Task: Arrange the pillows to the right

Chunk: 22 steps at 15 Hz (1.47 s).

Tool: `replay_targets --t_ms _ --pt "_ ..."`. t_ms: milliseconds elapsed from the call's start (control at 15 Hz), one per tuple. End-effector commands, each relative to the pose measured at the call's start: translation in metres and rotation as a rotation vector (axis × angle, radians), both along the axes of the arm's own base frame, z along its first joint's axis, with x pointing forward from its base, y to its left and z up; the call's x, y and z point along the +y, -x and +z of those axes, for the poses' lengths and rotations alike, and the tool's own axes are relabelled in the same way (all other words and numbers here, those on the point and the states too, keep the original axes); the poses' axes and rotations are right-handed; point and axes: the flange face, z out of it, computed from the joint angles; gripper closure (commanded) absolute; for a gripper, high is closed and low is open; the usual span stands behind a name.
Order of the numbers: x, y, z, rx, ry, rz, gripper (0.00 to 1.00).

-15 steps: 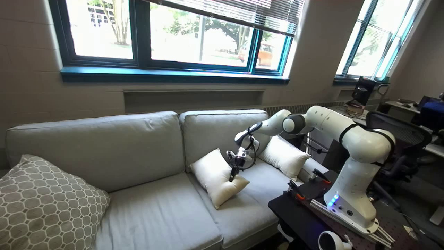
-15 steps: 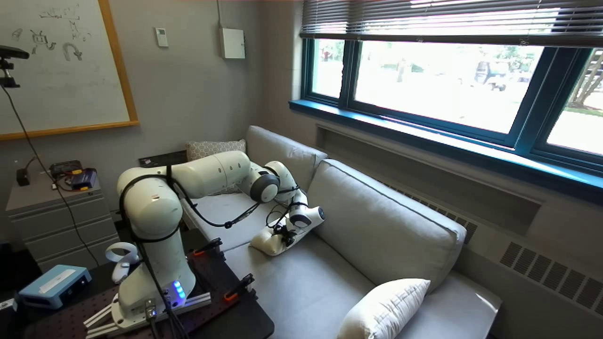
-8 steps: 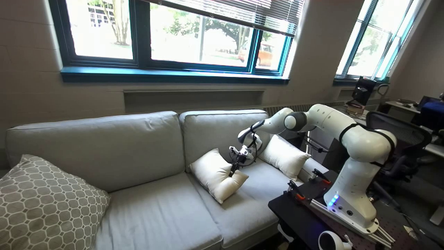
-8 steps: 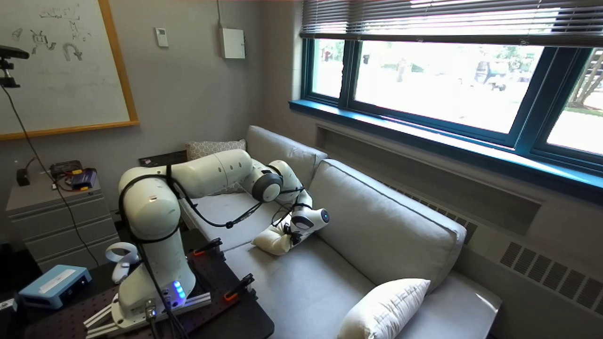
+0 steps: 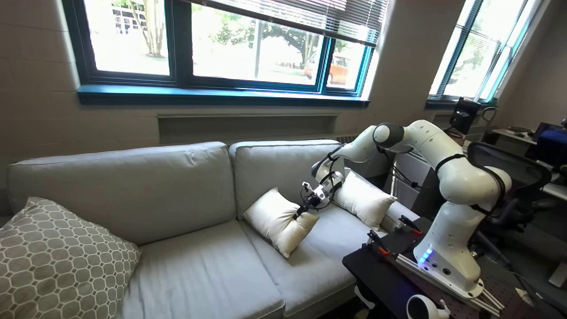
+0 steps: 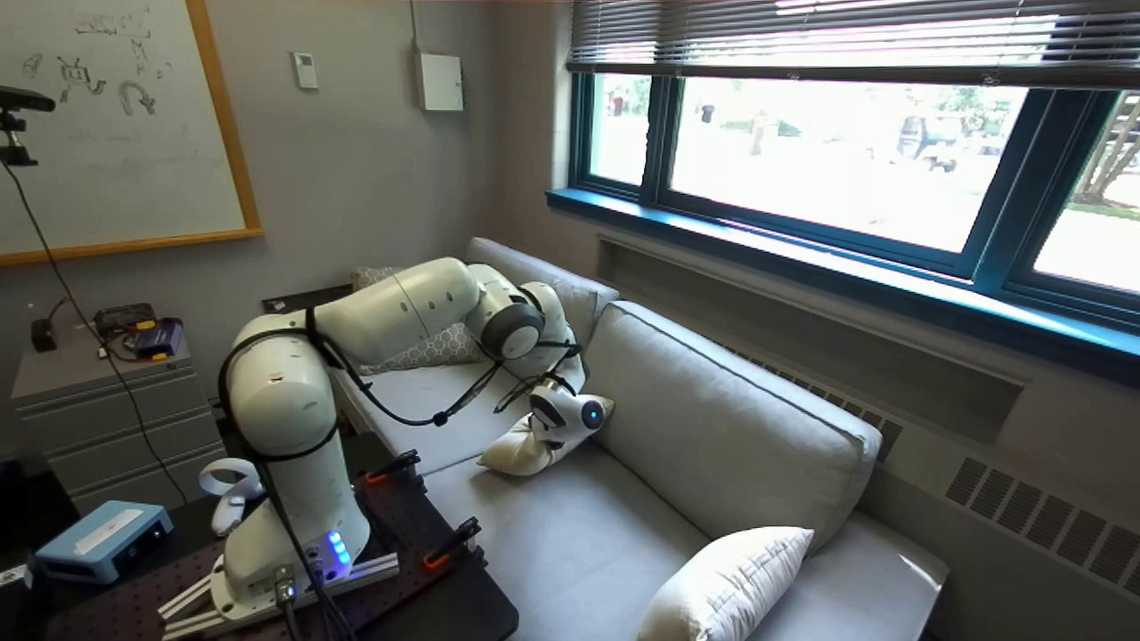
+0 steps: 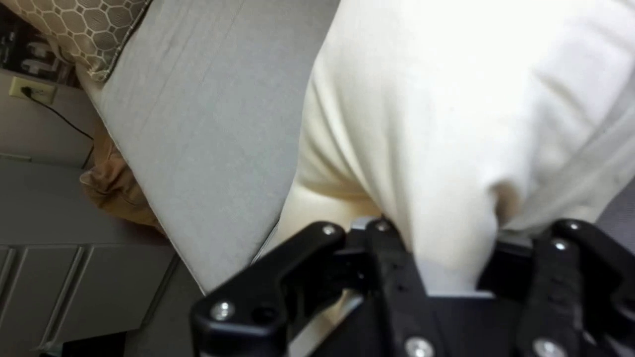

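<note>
1. Daylight from the window [image 5: 257,48] falls over a grey sofa [image 5: 190,266]. On it sits the gripped pillow [image 5: 268,217], cream and tilted, one corner close to the backrest [image 5: 283,170]; its twin, the second pillow [image 5: 365,199], leans by the armrest [image 6: 868,570].
2. Its pincer [image 5: 297,215] is clamped tight, a bunched fold of the gripped pillow's cover pinched between the fingers [image 7: 402,282].
3. I'd expect it to be light, squashy and near impossible to break; the smooth cloth might slide a little, and the stuffing could sag from the pinch.
4. Best hold, to my mind: a deep fold near an edge, stuffing included, so it doesn't twist on the way to the armrest.
5. Compared with a second ago, the arm [image 5: 436,144] has reared higher, its wrist tipped over; the gripped pillow's front corner has risen slightly. Whether it has left the sofa, I can't tell. The second pillow hasn't moved.
</note>
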Motion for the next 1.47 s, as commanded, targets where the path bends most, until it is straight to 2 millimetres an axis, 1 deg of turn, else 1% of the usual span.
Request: replay_targets --t_ms 0,133,267,400,533,600,667,867,1000,1133,1200,1267,1400 --pt "-0.008 0.034 0.054 -0.134 0.091 -0.049 1.0" --pt "-0.013 0.046 0.077 -0.182 0.154 -0.112 1.0" --pt "-0.023 0.054 0.105 -0.21 0.207 -0.186 1.0" --pt "-0.044 0.06 0.132 -0.232 0.24 -0.264 1.0" --pt "-0.07 0.071 0.156 -0.258 0.261 -0.33 1.0" --pt "-0.084 0.082 0.166 -0.269 0.271 -0.366 1.0" --pt "-0.096 0.096 0.173 -0.276 0.282 -0.4 1.0" --pt "-0.123 0.152 0.184 -0.266 0.317 -0.476 1.0" --pt "-0.134 0.178 0.186 -0.236 0.313 -0.505 1.0" --pt "-0.145 0.197 0.182 -0.222 0.314 -0.515 1.0" --pt "-0.148 0.203 0.179 -0.216 0.317 -0.509 1.0" --pt "-0.151 0.207 0.178 -0.211 0.324 -0.503 1.0" --pt "-0.15 0.209 0.176 -0.2 0.344 -0.483 1.0"
